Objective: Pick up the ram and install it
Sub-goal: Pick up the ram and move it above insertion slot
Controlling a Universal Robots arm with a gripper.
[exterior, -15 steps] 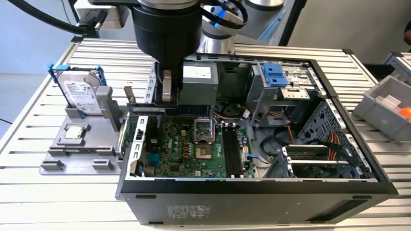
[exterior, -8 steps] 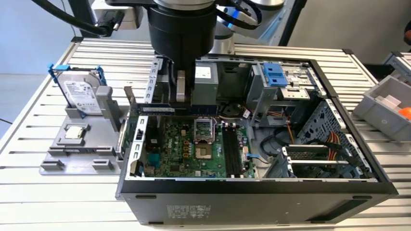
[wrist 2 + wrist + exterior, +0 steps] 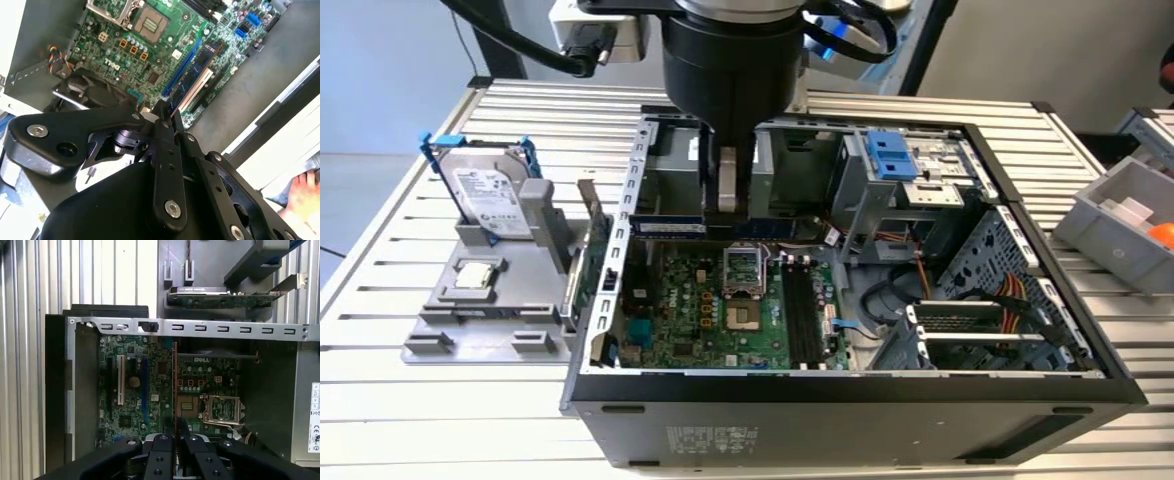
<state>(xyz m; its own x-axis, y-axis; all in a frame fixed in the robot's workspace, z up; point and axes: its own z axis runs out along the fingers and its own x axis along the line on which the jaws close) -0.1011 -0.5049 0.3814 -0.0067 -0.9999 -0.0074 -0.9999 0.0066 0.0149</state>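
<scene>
hovering over the open computer case (image 3: 854,405), the gripper (image 3: 727,205) is clamped on the ram (image 3: 670,226), held on edge. the green motherboard (image 3: 694,300) lies below it.

It is looking like a robot lab. An open computer (image 3: 854,420) is lying mid-frame on a slatted metal table (image 3: 414,425).

Downward gripper (image 3: 727,208) clamped on the ram (image 3: 670,226)

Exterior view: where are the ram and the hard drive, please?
ram (image 3: 670,226), exterior view, on its exposed blue face.
hard drive (image 3: 491,200), exterior view, on its labelled silver face.
</scene>
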